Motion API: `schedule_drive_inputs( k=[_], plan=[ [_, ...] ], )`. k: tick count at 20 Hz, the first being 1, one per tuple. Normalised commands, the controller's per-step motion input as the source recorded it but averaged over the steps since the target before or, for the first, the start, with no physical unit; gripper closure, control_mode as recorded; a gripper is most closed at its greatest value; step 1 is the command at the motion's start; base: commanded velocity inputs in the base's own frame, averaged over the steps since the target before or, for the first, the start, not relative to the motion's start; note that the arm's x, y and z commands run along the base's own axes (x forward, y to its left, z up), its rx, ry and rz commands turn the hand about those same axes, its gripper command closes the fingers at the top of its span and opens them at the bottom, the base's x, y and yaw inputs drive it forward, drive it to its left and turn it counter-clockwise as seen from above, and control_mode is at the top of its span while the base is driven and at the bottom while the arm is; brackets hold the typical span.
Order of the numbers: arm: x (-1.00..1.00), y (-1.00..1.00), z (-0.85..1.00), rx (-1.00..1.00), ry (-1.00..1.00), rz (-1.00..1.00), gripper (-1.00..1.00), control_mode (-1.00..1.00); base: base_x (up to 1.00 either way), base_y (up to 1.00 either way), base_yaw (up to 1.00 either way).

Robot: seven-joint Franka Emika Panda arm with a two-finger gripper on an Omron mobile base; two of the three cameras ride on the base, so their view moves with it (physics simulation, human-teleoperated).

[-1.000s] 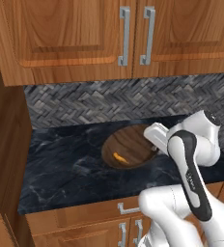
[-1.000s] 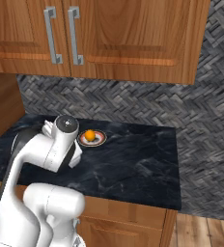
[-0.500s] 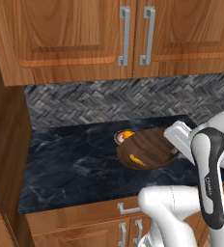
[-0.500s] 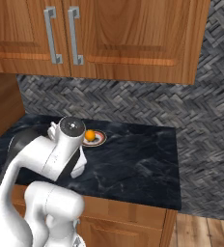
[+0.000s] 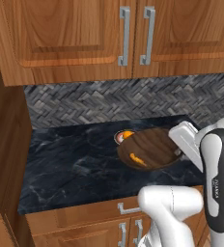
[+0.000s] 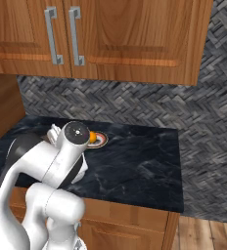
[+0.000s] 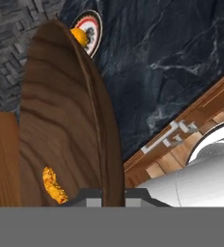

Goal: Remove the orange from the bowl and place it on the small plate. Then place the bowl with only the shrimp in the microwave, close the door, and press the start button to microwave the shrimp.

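- Now the wide, shallow bowl of dark brown wood (image 5: 150,148) is pinched by its rim at the tool (image 7: 109,193), whose jaws are closed on that rim; the bowl reaches away from the tool and appears lifted off the dark marbled worktop (image 5: 75,164).
- Inside it lies just the thin, curved orange shrimp (image 5: 137,159), low on the bowl's floor and close to the tool in the hand view.
- Beyond the bowl's far rim, away from the tool, sits the small white-faced plate with a red-brown rim (image 6: 100,139), and the round bright orange fruit (image 6: 92,136) rests on it.
- My judgement: the fruit step looks finished, and carrying the bowl to the microwave is what remains.
- Risk: the grip holds one edge only, so the bowl's weight hangs off to one side; a quick swing or a roll of the wrist could tip it and let the shrimp slide out.
- Risk: the far rim hangs just beside the plate, so a low sweep could knock the plate or roll the orange off.
- Risk: the wooden cabinets (image 5: 133,34) hang above, so a high lift could strike them.
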Motion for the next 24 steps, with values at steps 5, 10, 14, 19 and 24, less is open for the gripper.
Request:
schedule_drive_inputs(
  k=[5,10,14,19,24],
  plan=[
    [-0.08,0.0,-0.07,0.01,0.01,0.0,1.0,1.0,-0.34,0.04,0.0],
    [0.0,0.0,0.0,0.0,0.0,0.0,1.0,1.0,-1.0,0.56,0.0],
    [0.0,0.0,0.0,0.0,0.0,0.0,1.0,1.0,-0.91,0.82,0.0],
    [0.0,0.0,0.0,0.0,0.0,0.0,1.0,1.0,-0.65,0.95,0.0],
    [0.0,0.0,0.0,0.0,0.0,0.0,1.0,1.0,-0.18,1.0,0.01]
  ],
)
